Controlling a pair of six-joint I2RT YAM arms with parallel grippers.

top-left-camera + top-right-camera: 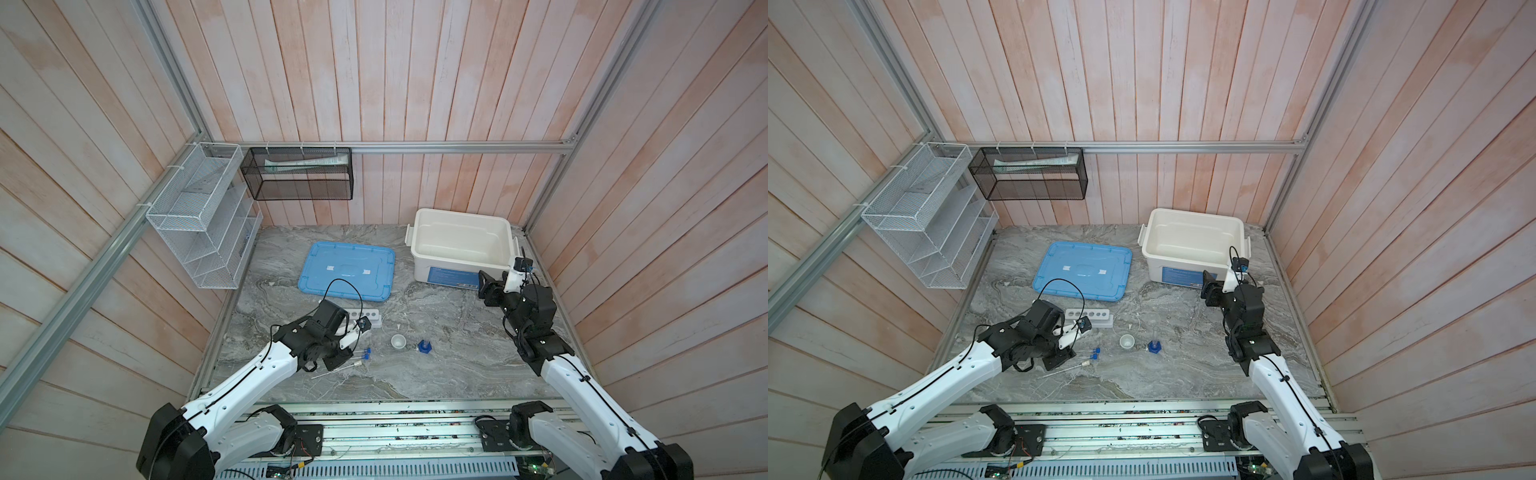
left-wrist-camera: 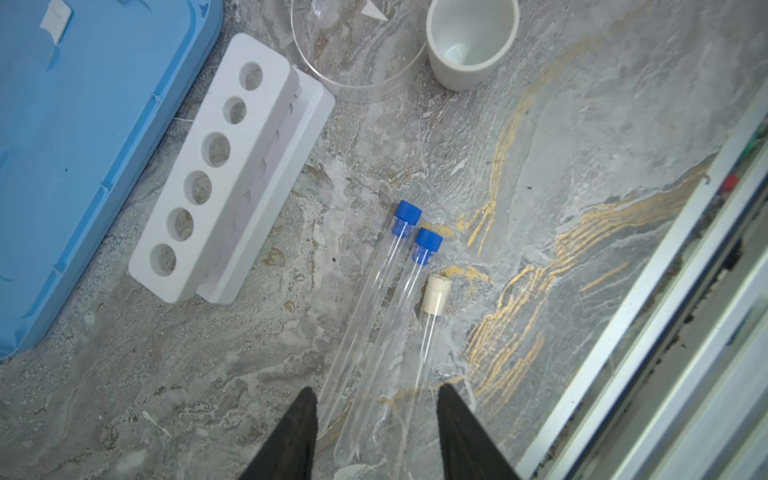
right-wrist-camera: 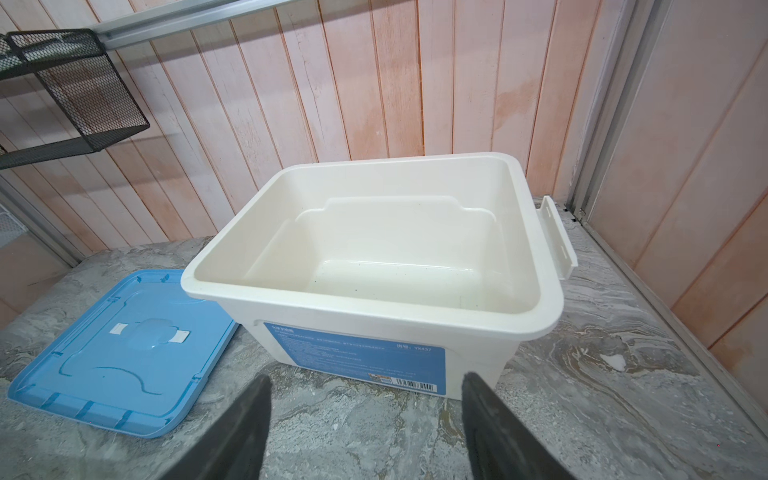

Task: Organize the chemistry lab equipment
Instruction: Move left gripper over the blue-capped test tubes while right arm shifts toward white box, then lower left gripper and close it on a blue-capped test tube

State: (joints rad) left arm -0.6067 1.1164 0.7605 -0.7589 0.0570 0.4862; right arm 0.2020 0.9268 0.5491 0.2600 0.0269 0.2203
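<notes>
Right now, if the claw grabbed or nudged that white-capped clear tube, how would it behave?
The white-capped test tube is a thin round cylinder lying flat on the smooth marble table, so a nudge would probably roll it. Its clear glossy wall looks slippery and likely fragile. It seems light: thin and apparently empty.

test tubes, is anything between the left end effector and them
Nothing visible does. In the left wrist view the left end effector, jaws apart, hangs over the uncapped ends of the three test tubes.
</notes>
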